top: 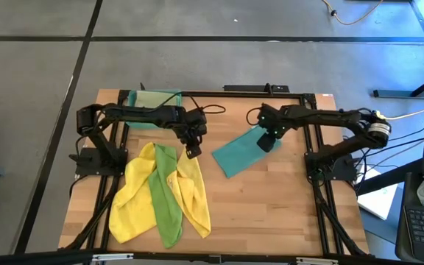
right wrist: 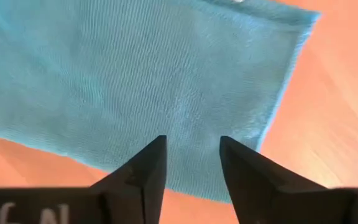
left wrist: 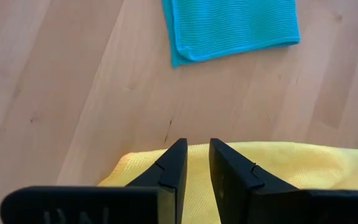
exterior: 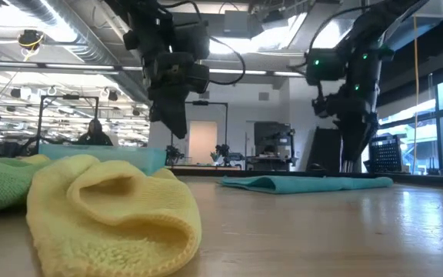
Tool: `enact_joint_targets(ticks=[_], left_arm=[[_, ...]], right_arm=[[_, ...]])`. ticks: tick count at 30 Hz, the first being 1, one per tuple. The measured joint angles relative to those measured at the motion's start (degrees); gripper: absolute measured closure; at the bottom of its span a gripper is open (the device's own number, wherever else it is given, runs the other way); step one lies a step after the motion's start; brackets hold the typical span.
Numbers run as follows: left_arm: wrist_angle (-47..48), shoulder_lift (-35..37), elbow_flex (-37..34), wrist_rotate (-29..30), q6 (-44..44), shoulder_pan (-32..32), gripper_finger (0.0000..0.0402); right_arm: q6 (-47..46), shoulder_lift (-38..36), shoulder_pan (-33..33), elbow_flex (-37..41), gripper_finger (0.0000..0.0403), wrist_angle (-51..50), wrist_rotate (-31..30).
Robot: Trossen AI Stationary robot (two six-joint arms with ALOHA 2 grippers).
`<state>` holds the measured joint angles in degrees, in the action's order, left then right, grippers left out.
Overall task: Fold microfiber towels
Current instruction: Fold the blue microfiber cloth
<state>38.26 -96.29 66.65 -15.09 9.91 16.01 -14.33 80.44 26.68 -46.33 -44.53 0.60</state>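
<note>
A teal towel point(top: 235, 156) lies flat as a rectangle right of the table's middle. My right gripper point(right wrist: 192, 155) hangs open just above its far end point(top: 266, 143), with nothing between the fingers. Two yellow towels point(top: 133, 200) point(top: 195, 193) and a bright green towel point(top: 166, 200) lie crumpled and overlapping at the near left. My left gripper point(left wrist: 197, 155) hovers over the far edge of the yellow cloth point(left wrist: 278, 162). Its fingers stand a narrow gap apart, holding nothing. In the low view both grippers point(exterior: 174, 127) point(exterior: 350, 165) are clear of the tabletop.
A translucent teal tray point(top: 132, 98) with a pale green cloth point(top: 154, 103) in it stands at the far left, behind my left arm. Bare wood lies between the two piles and along the near right. Black frame rails point(top: 319, 169) run along the table's sides.
</note>
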Motion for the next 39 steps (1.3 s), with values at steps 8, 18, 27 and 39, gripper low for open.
enact_joint_targets(ticks=[8, 18, 27, 39], left_arm=[[-2.06, 0.0, 0.0, 0.91, -1.7, -1.14, 0.034], [-2.92, 0.0, 0.0, 1.05, -3.39, -1.18, 0.034], [-2.75, 0.0, -0.02, 0.69, -4.45, -1.85, 0.034], [1.88, 0.0, -0.09, 0.43, -7.67, -2.86, 0.034]], right_arm=[[-0.28, -4.41, -4.39, -0.12, 0.0202, 7.46, 12.84], [12.89, 0.49, -29.85, -0.56, 0.0199, 33.16, 0.63], [14.8, 17.36, -39.14, -8.06, 0.0199, 28.52, -9.9], [8.67, 28.05, -39.28, -16.0, 0.0199, 21.73, -12.4]])
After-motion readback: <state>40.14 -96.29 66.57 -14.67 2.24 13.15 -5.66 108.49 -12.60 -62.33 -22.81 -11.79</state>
